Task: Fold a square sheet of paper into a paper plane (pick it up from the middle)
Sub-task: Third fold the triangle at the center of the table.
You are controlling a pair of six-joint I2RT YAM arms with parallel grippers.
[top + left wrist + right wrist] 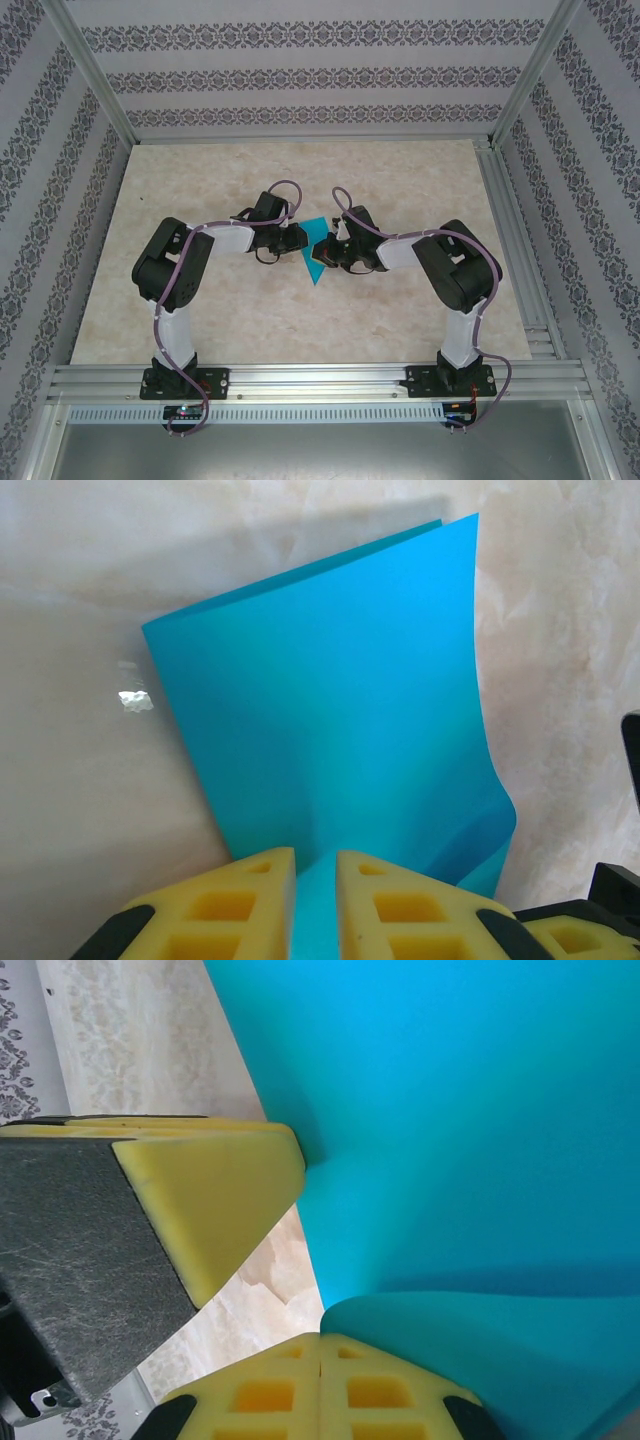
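The square sheet of paper (314,262) is teal-blue and folded over itself, lying on the table between the two arms. In the left wrist view the paper (330,700) lies as a doubled sheet with a ridge running down between the yellow pads, and my left gripper (315,855) is slightly open. My left gripper (300,242) comes from the left and my right gripper (335,250) from the right. In the right wrist view my right gripper (320,1338) is shut, pads pressed together. The paper (450,1110) curls down to its tips. I cannot tell if it is pinched there.
The marble-patterned table (200,300) spreads wide around both arms. Aluminium rails (300,378) run along the near edge and up the corners, with patterned walls behind. The left gripper's yellow finger (220,1190) presses the paper close beside the right gripper.
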